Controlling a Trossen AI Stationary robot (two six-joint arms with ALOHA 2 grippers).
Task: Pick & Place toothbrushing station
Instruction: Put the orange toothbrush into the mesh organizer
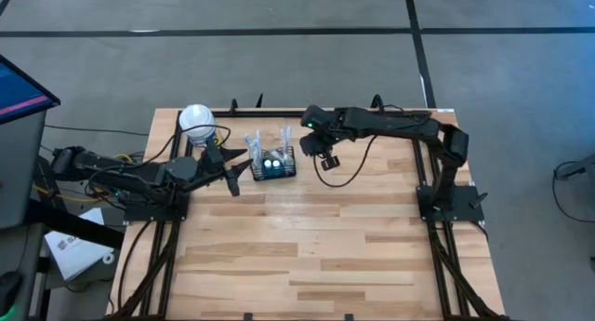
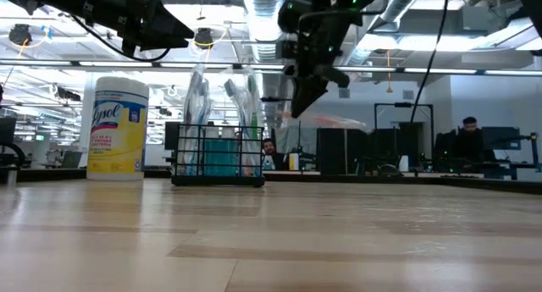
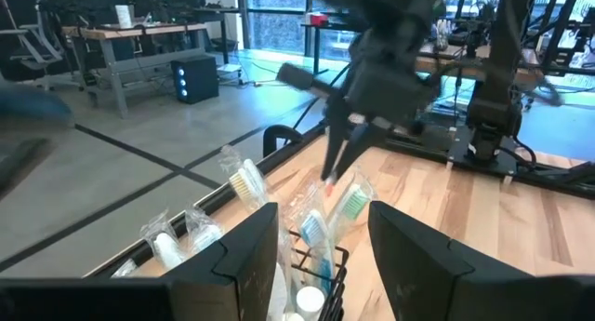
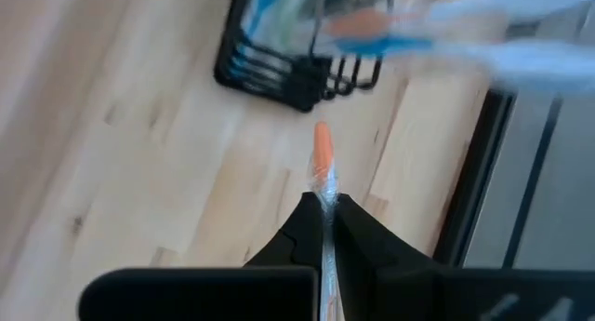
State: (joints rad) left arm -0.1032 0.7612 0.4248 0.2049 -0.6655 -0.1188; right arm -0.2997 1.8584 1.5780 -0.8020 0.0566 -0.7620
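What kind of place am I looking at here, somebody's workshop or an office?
Most likely a robotics lab inside a big open-plan office. Two dark robot arms work at a wooden table holding a black mesh caddy of wrapped toothbrushes. Behind are rows of desks with monitors, a seated person, and exposed ceiling pipes.

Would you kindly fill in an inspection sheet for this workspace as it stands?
Surface: wooden table, mostly bare.
Job's things: black wire caddy near the far edge, wrapped toothbrushes upright inside.
Clutter: yellow wipes canister left of the caddy.
Grippers: right gripper shut on an orange-tipped wrapped toothbrush, raised beside the caddy; left gripper open, facing the caddy.
Cables: black cable looping under the right arm.
Surroundings: seated person in the room behind.
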